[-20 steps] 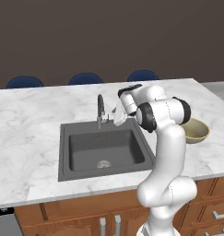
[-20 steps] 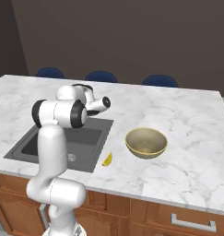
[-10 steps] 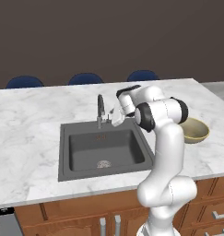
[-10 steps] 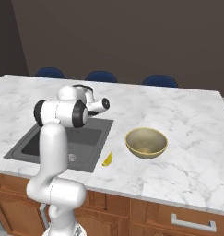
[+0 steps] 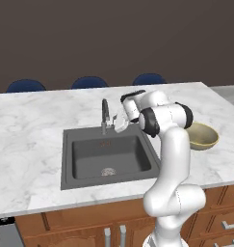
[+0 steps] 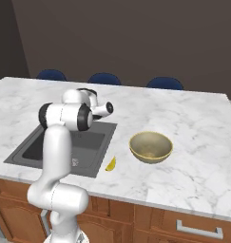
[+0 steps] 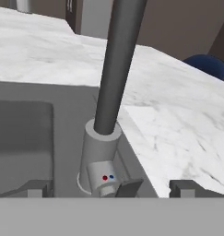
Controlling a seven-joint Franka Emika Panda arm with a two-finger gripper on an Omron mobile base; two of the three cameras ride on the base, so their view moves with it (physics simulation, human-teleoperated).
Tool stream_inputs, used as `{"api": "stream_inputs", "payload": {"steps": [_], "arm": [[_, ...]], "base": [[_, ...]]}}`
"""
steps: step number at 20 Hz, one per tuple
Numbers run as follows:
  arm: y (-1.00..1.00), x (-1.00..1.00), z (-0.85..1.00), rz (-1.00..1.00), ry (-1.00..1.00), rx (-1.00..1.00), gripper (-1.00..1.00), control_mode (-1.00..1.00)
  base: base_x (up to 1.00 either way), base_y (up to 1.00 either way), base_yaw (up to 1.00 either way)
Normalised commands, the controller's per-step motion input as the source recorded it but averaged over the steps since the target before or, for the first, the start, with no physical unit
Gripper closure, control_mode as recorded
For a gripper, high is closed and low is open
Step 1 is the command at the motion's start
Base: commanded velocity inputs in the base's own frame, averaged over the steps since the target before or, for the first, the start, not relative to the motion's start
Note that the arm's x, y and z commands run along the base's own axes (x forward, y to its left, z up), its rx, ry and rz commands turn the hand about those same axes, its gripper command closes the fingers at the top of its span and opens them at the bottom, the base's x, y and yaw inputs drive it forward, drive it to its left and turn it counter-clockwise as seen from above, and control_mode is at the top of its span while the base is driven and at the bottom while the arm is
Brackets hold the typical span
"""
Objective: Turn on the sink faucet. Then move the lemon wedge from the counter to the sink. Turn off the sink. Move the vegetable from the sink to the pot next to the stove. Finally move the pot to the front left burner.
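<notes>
The sink faucet (image 5: 105,115) stands at the back rim of the sink (image 5: 107,154), set into the marble bench (image 5: 27,140). In the hand view its spout is cut off at the top. The end effector (image 5: 119,123), fingers spread and empty, hovers just beside the faucet. The lemon wedge (image 6: 110,163) lies near the bench's front edge, beside a tan bowl (image 6: 150,147).
</notes>
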Motion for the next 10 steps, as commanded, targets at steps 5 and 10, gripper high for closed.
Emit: {"api": "stream_inputs", "payload": {"steps": [5,10], "arm": [[0.03,0.24,-0.09,0.01,0.04,0.03,-1.0,-1.0],[0.0,0.28,-0.1,0.02,0.03,0.05,-1.0,-1.0]], "base": [[0.0,0.0,0.0],[0.0,0.0,0.0]]}}
